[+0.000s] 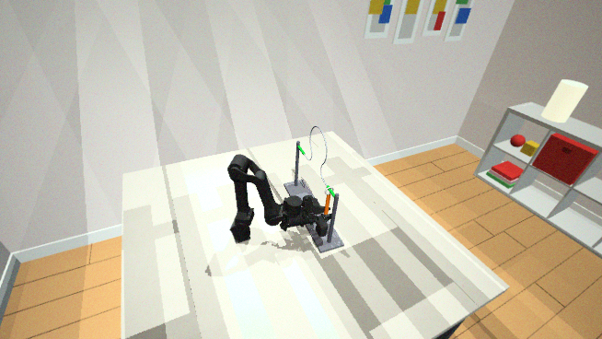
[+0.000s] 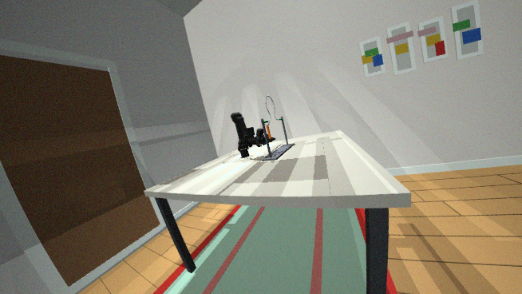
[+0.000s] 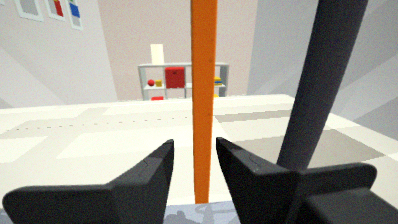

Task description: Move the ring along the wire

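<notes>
Fingers of my pincer (image 3: 194,150), two dark matte wedges, stand apart around one smooth orange handle (image 3: 203,95), gripping nothing, beside one round grey post (image 3: 320,75).

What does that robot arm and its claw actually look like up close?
The arm is matte black all over, built from chunky rounded segments joined by drum-shaped joints, on a small black base. No cables, labels or markings show. The claw has two dark charcoal fingers, wedge-shaped with flat faceted sides, tapering to blunt tips that face each other.
</notes>
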Robot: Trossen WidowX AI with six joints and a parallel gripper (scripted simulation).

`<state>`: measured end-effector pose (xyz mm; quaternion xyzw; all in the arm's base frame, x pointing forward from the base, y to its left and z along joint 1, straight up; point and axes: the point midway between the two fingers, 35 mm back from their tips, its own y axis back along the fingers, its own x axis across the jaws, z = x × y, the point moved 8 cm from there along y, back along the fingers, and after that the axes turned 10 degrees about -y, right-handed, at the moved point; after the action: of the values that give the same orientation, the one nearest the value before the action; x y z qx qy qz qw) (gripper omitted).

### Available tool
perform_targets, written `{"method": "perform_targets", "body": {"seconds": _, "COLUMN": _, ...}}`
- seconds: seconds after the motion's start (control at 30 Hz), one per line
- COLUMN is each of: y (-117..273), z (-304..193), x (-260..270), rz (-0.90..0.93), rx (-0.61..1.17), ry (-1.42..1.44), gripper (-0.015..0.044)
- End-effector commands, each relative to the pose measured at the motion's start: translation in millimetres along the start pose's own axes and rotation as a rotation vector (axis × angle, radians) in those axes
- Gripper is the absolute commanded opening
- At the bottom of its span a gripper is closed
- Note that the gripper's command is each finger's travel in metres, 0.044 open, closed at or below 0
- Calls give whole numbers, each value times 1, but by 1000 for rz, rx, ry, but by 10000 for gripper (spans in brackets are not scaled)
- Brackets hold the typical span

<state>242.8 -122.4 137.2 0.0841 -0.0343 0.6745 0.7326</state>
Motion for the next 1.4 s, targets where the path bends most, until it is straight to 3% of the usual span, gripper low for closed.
{"method": "perform_targets", "body": {"seconds": 0.0, "y": -4, "z": 1, "x": 0, "rz": -3, "rx": -7, "ry": -1, "gripper": 160}}
{"method": "perform_targets", "body": {"seconds": 0.57, "y": -4, "z": 1, "x": 0, "rz": -3, "rx": -7, "ry": -1, "gripper": 160}}
{"method": "perform_targets", "body": {"seconds": 0.73, "y": -4, "z": 1, "x": 0, "rz": 0, "rx": -4, "ry": 2, "gripper": 29}}
{"method": "perform_targets", "body": {"seconds": 0.8, "y": -4, "z": 1, "x": 0, "rz": 0, "rx": -4, "ry": 2, "gripper": 15}}
{"method": "perform_targets", "body": {"seconds": 1.0, "y": -4, "z": 1, "x": 0, "rz": 0, "rx": -4, "ry": 2, "gripper": -142}}
{"method": "perform_targets", "body": {"seconds": 1.37, "y": -3, "z": 6, "x": 0, "rz": -1, "rx": -4, "ry": 2, "gripper": -150}}
